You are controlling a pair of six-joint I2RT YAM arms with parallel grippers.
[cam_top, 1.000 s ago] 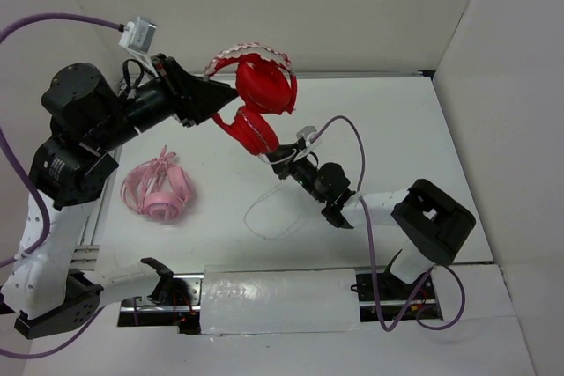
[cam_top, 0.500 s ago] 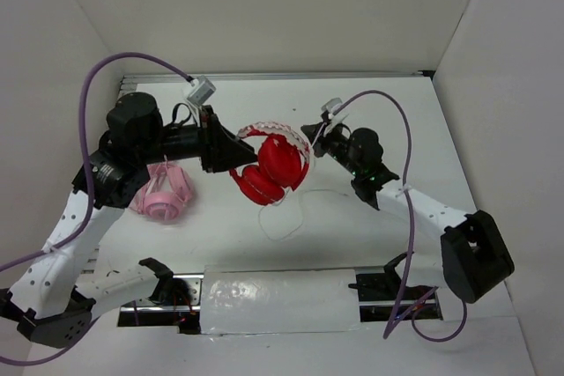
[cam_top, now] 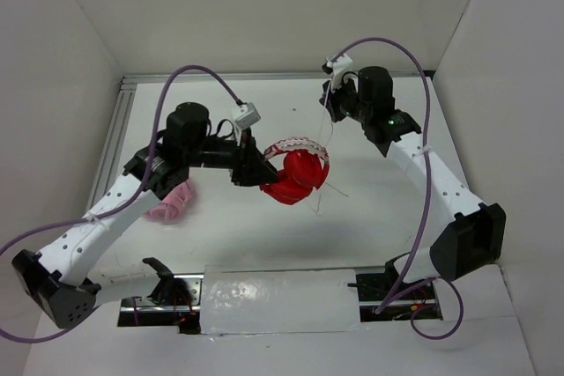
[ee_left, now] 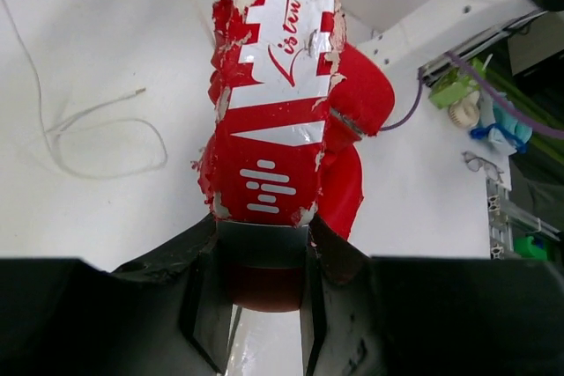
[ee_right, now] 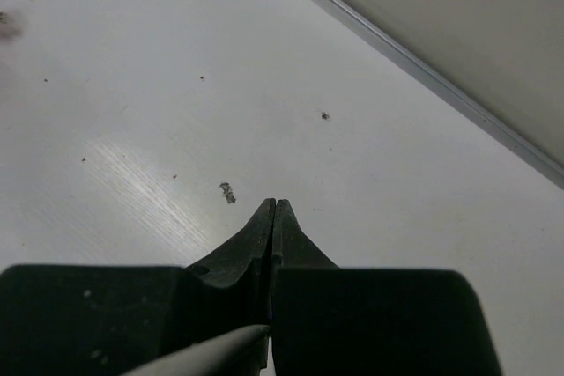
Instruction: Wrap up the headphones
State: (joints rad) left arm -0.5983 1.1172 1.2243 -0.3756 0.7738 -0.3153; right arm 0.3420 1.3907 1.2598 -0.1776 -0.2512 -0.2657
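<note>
Red and white headband, peeling at its edges, sits clamped between the fingers of the left gripper [ee_left: 262,253]; the wrist view shows both black fingers pressed on its sides, just below a printed bar logo.

- The headphones [cam_top: 298,173] are held near the middle of the counter, slightly toward the right edge. The two red cups are folded together beyond the band.
- The cups hang above the surface.
- A second ago the left gripper [cam_top: 261,170] held them high, toward the far left corner. Half a second ago they were left of centre. They have moved steadily rightward and toward the near edge.
- The thin white cable [ee_left: 97,121] lies in a loose loop on the white counter [cam_top: 388,217] beside the cups. From above it shows as faint strands [cam_top: 321,202] just off the cups, on the near side, and as a strand running up to the right gripper.
- The larger loop seen earlier toward the near edge is gone.

Right gripper [ee_right: 273,207]: fingertips pressed together, with bare, speckled counter beyond them. Whether a cable strand is pinched there cannot be told.

- From above, the right gripper [cam_top: 331,105] is close to the far edge, right of centre, well apart from the cups.
- A second ago it was at the lower cup. Half a second ago it was just beside the headband.

The pink headphones [cam_top: 169,206] lie toward the left edge, half hidden under the left arm, in the same spot.
</note>
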